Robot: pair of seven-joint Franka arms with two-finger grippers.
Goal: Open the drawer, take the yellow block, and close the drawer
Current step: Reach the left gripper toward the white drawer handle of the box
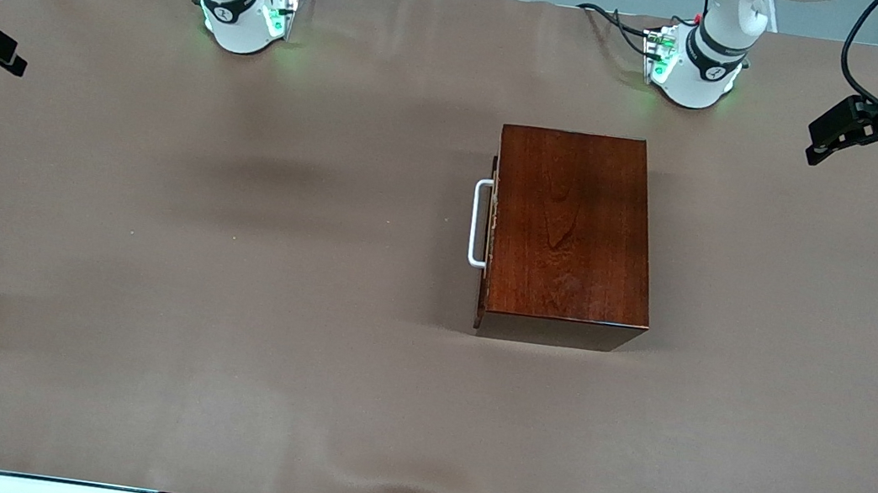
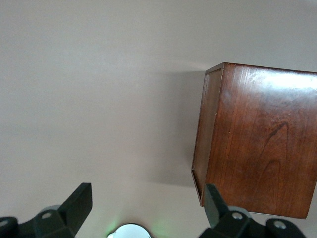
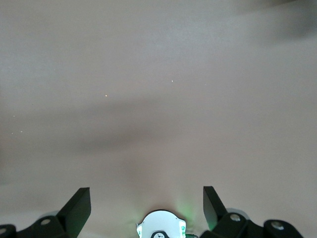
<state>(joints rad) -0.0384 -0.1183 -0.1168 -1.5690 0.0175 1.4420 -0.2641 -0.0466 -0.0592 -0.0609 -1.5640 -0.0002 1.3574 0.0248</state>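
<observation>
Drawer [image 1: 492, 228] sitting shut mid-counter, block hidden; both arms are waiting high, left end effector [image 2: 148, 208] and right end effector [image 3: 147, 208] gaping empty. Right should hook the white handle [image 1: 479, 223] squarely.

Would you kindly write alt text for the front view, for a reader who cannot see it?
A closed dark wooden box sits on a brown table, its drawer shut and its white handle facing the right arm's end. The left gripper hangs open above the left arm's end of the table; the right gripper hangs open at the other end.
</observation>
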